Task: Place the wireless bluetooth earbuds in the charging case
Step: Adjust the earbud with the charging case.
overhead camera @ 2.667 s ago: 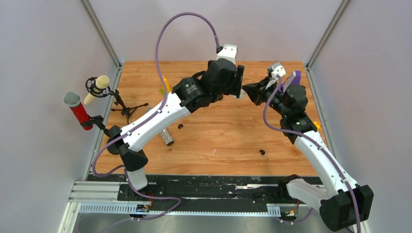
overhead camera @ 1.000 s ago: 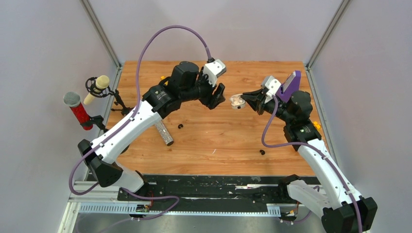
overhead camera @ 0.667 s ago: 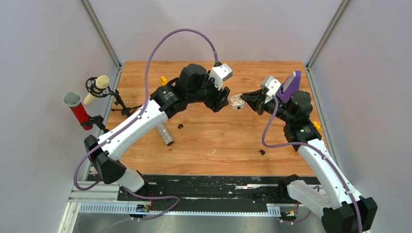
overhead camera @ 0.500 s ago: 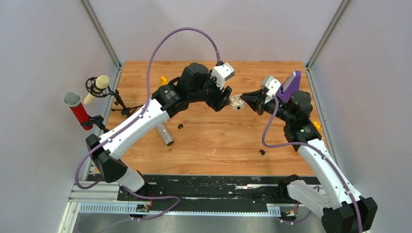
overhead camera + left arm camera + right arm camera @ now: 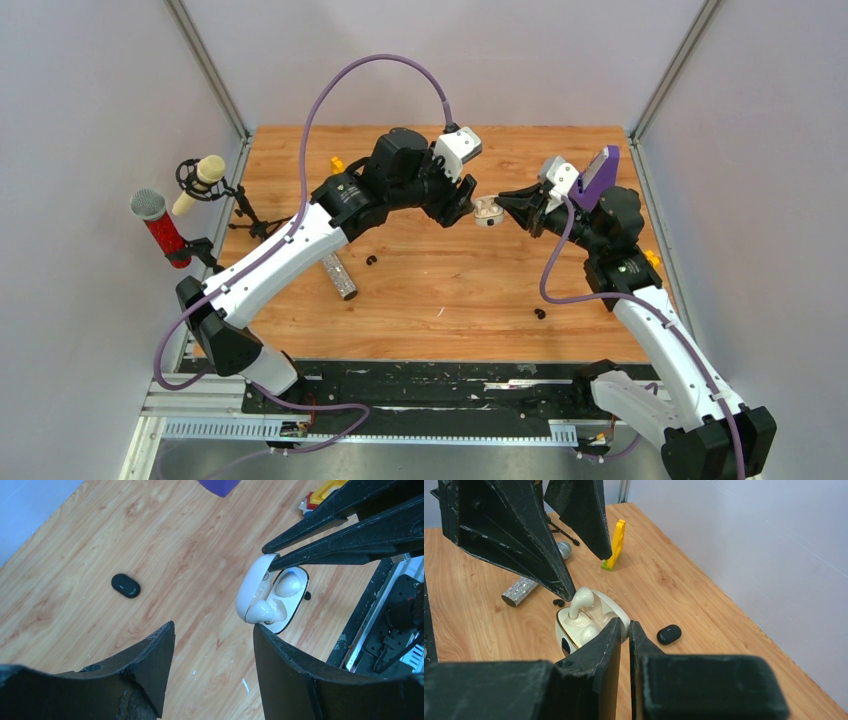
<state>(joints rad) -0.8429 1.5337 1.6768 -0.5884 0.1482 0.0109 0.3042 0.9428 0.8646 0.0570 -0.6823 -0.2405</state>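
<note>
fingers of our right gripper point(image 5: 625, 626) were pressed nearly together on the raised lid point(image 5: 251, 584) of the white charging case point(image 5: 596, 617), and so we held the case up clear of the table point(image 5: 450, 290). from the top view the right gripper point(image 5: 503, 200) pointed left, toward the middle of the table. the case hung open from that pinch. a seated white earbud point(image 5: 289, 584) lay down in its well. a raised white earbud point(image 5: 580, 599) stood half out of the other well, stem downward.

our left gripper point(image 5: 214, 627) faced the case with its jaws apart and nothing held between them. in the right wrist view one left fingertip point(image 5: 569, 592) sat just beside the raised white earbud; we could not tell whether it touched.

below on the wood lay a closed black case point(image 5: 125, 585), apart from the white one. farther out, a left-side black earbud point(image 5: 372, 262) rested near a glittery silver microphone point(image 5: 340, 277), and a near black earbud point(image 5: 540, 314) lay toward the right arm's side. a yellow piece point(image 5: 616, 545) stood toward the far edge. at the table's left edge a red microphone point(image 5: 160, 228) and a beige microphone point(image 5: 203, 178) sat on small stands.
</note>
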